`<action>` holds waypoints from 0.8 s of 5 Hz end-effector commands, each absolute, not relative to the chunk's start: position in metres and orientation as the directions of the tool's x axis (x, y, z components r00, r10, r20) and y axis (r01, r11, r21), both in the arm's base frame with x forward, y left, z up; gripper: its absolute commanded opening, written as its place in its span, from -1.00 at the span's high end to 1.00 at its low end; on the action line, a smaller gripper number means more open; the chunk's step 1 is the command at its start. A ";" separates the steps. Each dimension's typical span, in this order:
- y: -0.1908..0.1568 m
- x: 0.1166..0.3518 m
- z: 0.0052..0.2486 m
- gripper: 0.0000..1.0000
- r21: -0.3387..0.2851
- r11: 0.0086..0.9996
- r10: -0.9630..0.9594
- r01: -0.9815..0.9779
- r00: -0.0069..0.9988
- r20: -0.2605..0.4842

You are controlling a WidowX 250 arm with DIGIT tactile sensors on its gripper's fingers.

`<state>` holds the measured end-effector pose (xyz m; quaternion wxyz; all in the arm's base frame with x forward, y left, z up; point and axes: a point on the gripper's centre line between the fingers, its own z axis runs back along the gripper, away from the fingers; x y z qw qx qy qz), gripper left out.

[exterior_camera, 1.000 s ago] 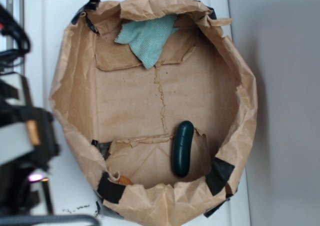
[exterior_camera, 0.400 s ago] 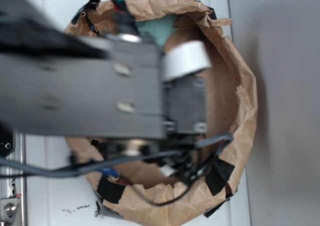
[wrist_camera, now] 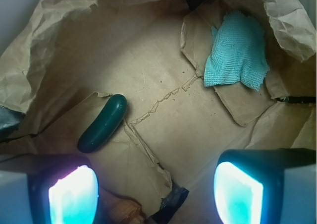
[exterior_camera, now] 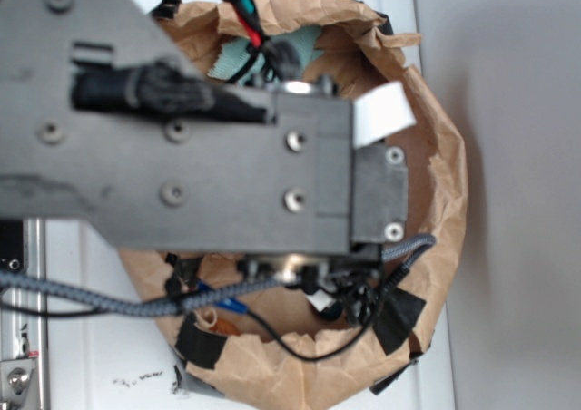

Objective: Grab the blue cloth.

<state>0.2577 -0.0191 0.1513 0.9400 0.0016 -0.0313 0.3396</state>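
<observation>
Blue cloth: upper right of wrist frame, on the paper bag floor by the far wall.
Gripper: bottom edge, fingers spread wide, nothing between them; well apart from cloth.
Green oblong: left of centre.

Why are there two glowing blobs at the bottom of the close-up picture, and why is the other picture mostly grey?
Wrist view: the blobs are the gripper's fingertips, close, blurred and glaring, while the blue cloth and green oblong stay sharp. Exterior view: the arm fills the frame, hiding most of the paper bag.
</observation>
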 end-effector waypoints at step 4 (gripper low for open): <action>0.047 0.323 0.093 -1.00 -0.041 0.480 0.872 -0.877 0.471 0.134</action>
